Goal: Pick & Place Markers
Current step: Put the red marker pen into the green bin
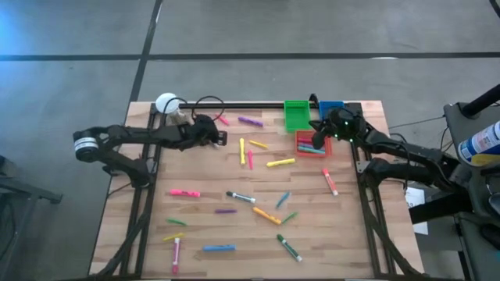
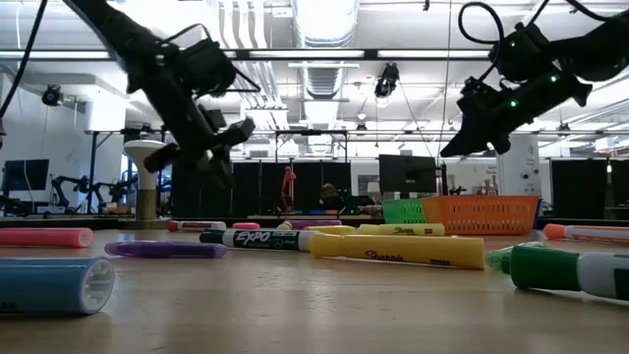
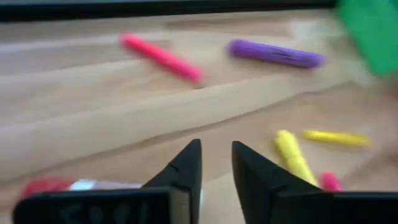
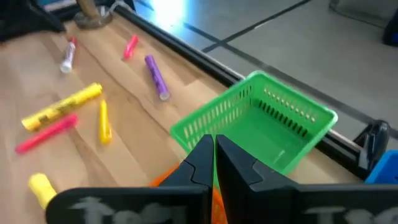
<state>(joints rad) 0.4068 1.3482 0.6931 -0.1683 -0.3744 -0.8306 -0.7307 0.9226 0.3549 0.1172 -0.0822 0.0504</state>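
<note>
Many markers lie flat and scattered on the wooden table: a pink one [image 1: 185,193], a black-and-white one [image 1: 241,197], an orange one [image 1: 266,215], a blue one [image 1: 219,248], a yellow one [image 1: 280,163] and a purple one [image 1: 250,121]. My left gripper [image 1: 216,137] [image 3: 216,163] hovers over the far left of the table. It is narrowly open and empty, with a red-and-white marker [image 3: 56,185] beside it. My right gripper [image 1: 319,142] [image 4: 214,148] is shut and holds nothing I can see. It hangs above the red bin [image 1: 310,145], which holds some markers.
A green bin [image 1: 296,115] [image 4: 261,124] and a blue bin [image 1: 330,109] stand at the far edge, next to the red bin. A white round object [image 1: 166,103] and a black cable sit at the far left corner. A black rail [image 1: 250,105] runs along the far edge.
</note>
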